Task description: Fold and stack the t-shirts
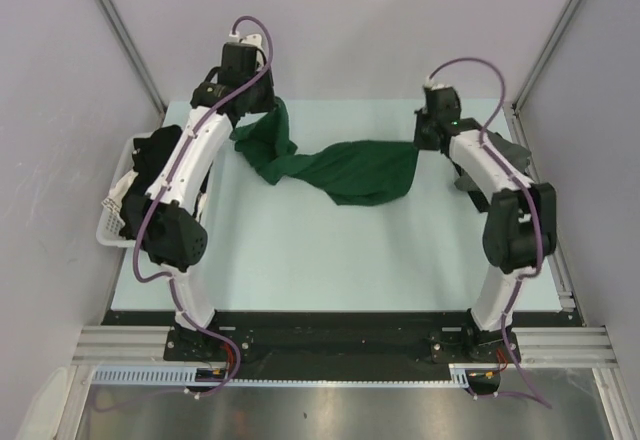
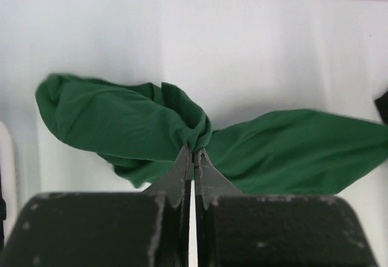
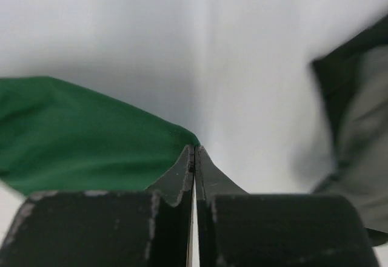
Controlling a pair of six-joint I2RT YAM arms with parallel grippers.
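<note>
**Green shirt strung between both my grips, ready to be spread**

The bench [image 1: 300, 260] is pale and mostly bare on my near side, which I judge leaves room to lay a shirt flat for folding.

Across its far half hangs the green t-shirt [image 1: 350, 170], a twisted band running from about 10 o'clock to about 2 o'clock. It sags in the middle and its lower folds seem to brush the bench toward 1 o'clock. It is bunched, not flat, so I take the fold itself as not yet begun. I hold it at two ends, I think, so that pulling apart will open the cloth.

At 9 o'clock the white basket [image 1: 112, 222] sits at the bench edge beside my left arm, with dark cloth in it. At 3 o'clock, just beside my right arm, lies a heap of grey cloth [image 1: 512, 152], well apart from the green shirt.

My left fingers [image 2: 189, 161] are pressed together on a gathered knot of the green shirt, which bulges to either side of the tips. My right fingers [image 3: 189, 158] are likewise closed, pinching a thin corner of it at their very tip. That bite looks shallow, and a hard tug could slip it free.
</note>
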